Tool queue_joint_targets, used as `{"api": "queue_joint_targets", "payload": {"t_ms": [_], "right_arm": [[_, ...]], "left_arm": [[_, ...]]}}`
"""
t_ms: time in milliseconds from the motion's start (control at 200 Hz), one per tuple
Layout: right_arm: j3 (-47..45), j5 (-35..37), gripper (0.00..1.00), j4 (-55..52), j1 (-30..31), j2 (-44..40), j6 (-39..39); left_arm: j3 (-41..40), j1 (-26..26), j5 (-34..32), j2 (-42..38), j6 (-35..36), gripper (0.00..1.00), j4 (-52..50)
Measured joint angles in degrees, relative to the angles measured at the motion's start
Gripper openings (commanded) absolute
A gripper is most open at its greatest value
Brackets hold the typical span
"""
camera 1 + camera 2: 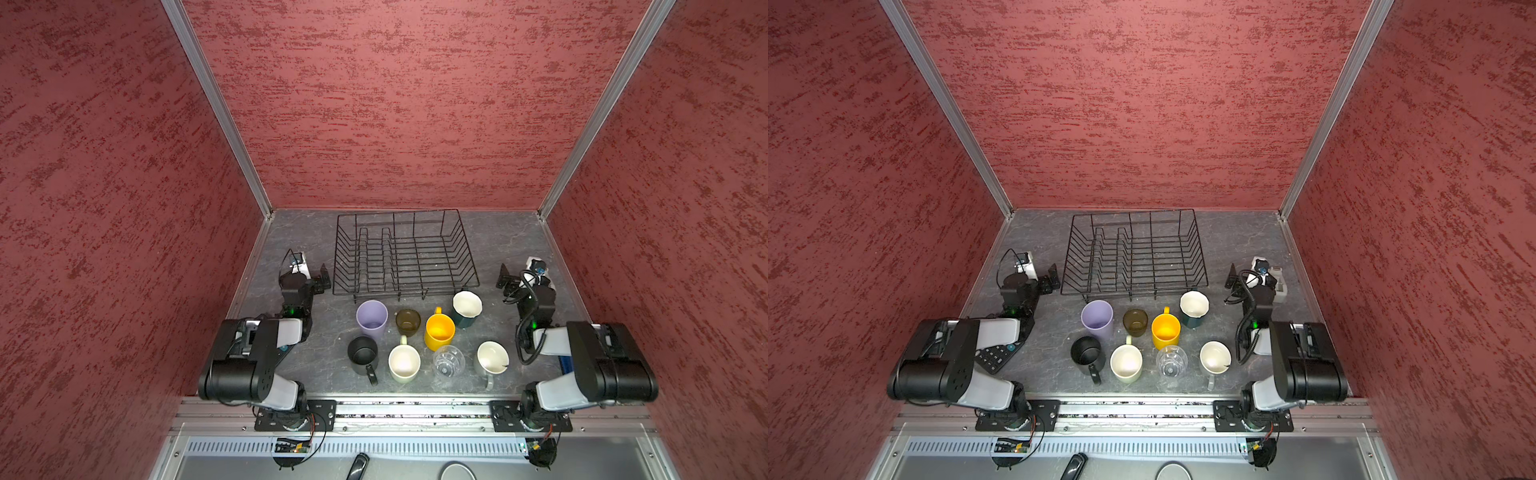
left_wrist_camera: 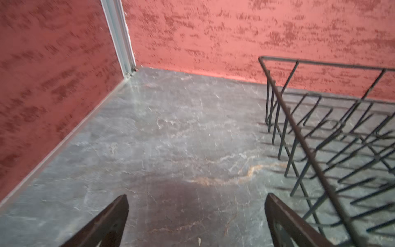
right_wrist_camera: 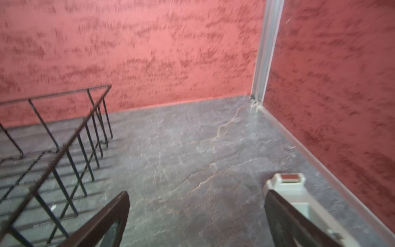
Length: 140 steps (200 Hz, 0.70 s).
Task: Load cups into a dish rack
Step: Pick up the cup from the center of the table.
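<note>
The dish rack (image 1: 386, 257) stood at the back centre of the tabletop in both top views, its upright divider loops towards the frame's left. Just below it in the frame, all eight cups stood upright on the table in two rows. The lilac tumbler (image 1: 372, 318), brown glass (image 1: 408, 321), yellow mug (image 1: 439, 330) and teal mug (image 1: 466, 309) were nearer the rack. The black mug (image 1: 363, 354), cream mug (image 1: 404, 363), clear ribbed glass (image 1: 448, 360) and grey mug (image 1: 492, 359) were nearer the lower edge.

The left gripper (image 1: 322, 279) hung just left of the rack and the right gripper (image 1: 505, 279) just right of it. Each had its jaws wide apart, and the wrist views showed only bare table between the fingers.

The table (image 1: 498, 241) was a grey, marble-veined slab. Red, rough-textured walls (image 1: 399, 104) enclosed it on three sides, joined by aluminium corner posts (image 1: 216, 108). A white plastic device (image 3: 286, 186) lay beside the right gripper, near the right-hand wall. A metal rail (image 1: 415, 409) carrying both arm bases ran along the table's lower edge.
</note>
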Motion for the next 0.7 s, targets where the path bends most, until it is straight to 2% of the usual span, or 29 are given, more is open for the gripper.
{"api": "queue_joint_targets", "payload": {"t_ms": [85, 170, 321, 401, 511, 591, 701], "right_arm": [[2.2, 2.3, 0.99, -7.6, 0.0, -10.8, 3.1], [7.1, 1.2, 0.99, -14.3, -0.2, -18.9, 6.6], [15.8, -3.4, 0.99, -24.7, -0.4, -24.5, 13.0], [25.2, -4.9, 0.99, -37.5, -0.4, -21.3, 15.4], [35.8, -6.6, 0.99, -52.3, -0.4, -15.8, 17.8], [36.5, -6.9, 0.99, -59.8, -0.5, -17.0, 19.0], [32.5, -7.9, 0.98, -65.2, -0.9, -22.8, 19.2]], "left_arm": [[7.1, 0.1, -2.7, -8.3, -4.7, 0.99, -13.2], [14.0, 2.2, -3.6, -16.1, -10.9, 1.0, -22.8], [17.9, 6.9, 3.0, -25.6, -15.5, 0.99, -30.3], [19.6, 9.8, 8.3, -26.2, -17.2, 0.99, -33.5], [23.8, 13.8, 14.9, -22.9, -19.8, 1.0, -37.9], [25.9, 15.5, 19.1, -20.8, -22.2, 1.0, -38.9], [26.1, 16.7, 22.8, -19.8, -24.7, 1.0, -38.6]]}}
